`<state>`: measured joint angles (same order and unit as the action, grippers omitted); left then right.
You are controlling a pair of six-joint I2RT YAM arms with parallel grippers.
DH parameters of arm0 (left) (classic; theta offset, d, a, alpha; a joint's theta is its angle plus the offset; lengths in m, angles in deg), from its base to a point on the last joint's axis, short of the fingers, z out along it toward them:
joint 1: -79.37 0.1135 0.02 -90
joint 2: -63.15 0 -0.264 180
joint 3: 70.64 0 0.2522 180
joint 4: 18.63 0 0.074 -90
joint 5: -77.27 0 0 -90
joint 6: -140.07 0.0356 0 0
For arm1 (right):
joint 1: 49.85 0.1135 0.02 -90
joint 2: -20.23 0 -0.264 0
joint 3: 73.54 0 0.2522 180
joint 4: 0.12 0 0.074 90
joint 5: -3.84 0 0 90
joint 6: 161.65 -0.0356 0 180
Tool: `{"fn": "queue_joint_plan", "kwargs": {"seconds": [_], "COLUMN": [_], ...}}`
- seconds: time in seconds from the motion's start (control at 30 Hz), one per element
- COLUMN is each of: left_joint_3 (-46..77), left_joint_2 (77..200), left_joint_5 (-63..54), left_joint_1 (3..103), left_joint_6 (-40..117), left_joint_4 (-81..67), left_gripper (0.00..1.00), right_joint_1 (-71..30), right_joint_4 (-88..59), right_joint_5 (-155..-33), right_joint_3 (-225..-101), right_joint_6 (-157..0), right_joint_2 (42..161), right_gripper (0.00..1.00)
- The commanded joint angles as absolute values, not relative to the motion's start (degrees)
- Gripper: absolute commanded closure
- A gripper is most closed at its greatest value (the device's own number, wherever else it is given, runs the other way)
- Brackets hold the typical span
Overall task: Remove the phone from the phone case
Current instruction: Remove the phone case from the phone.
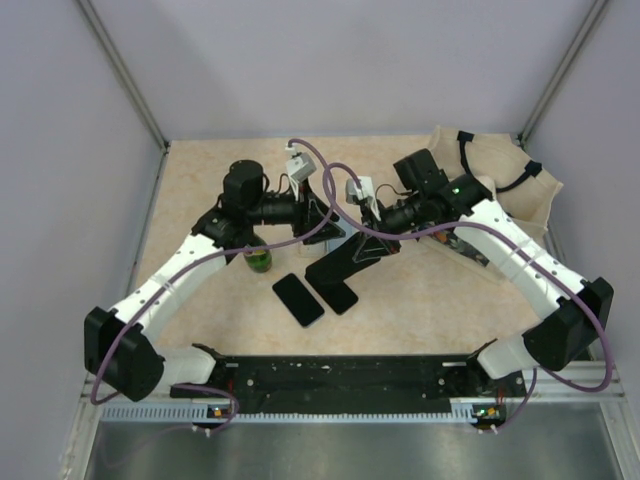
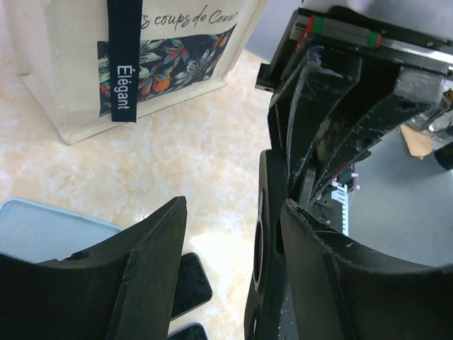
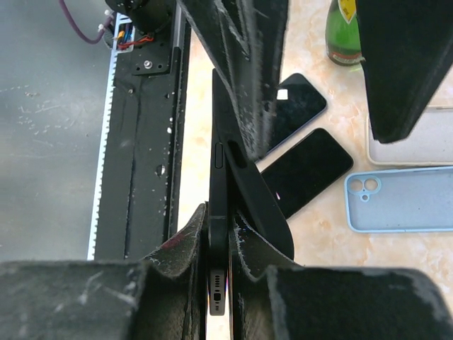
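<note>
pre-peel, prob: right tool (image 3: pixel 219 237) clamped on slim black phone (image 3: pixel 217 184) w/ soft black case (image 3: pixel 265 212) still on (airborne). left tool (image 2: pixel 233 212) part open, empty; nxt: grip case lip, pull.

**Tally time: phones and cases level at three**

Three phones: held phone (image 3: pixel 217 212), near phone (image 1: pixel 298 299), second flat phone (image 1: pixel 336 290). Three cases too: black case (image 3: pixel 267 212), light-blue case (image 3: pixel 400 200), pale case (image 3: pixel 417 145). And one green bottle (image 1: pixel 259 260), one tote bag (image 1: pixel 505 205).
</note>
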<state>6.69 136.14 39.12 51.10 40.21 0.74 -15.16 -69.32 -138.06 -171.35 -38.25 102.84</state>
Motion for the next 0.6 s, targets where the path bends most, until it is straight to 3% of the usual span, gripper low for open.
{"fn": "queue_joint_plan", "kwargs": {"seconds": [0.0,0.57], "left_joint_3": [6.67,4.82], "left_joint_2": [137.15,138.21], "left_joint_5": [41.50,41.58], "left_joint_1": [51.07,48.17], "left_joint_6": [33.03,34.16], "left_joint_4": [-9.17,-9.35], "left_gripper": [0.40,0.44], "right_joint_1": [-15.14,-15.14], "right_joint_4": [-67.06,-67.06], "right_joint_5": [-142.23,-142.85], "right_joint_3": [-175.01,-177.30], "right_joint_6": [-38.08,-38.70], "right_joint_2": [100.83,101.70], "right_gripper": [1.00,1.00]}}
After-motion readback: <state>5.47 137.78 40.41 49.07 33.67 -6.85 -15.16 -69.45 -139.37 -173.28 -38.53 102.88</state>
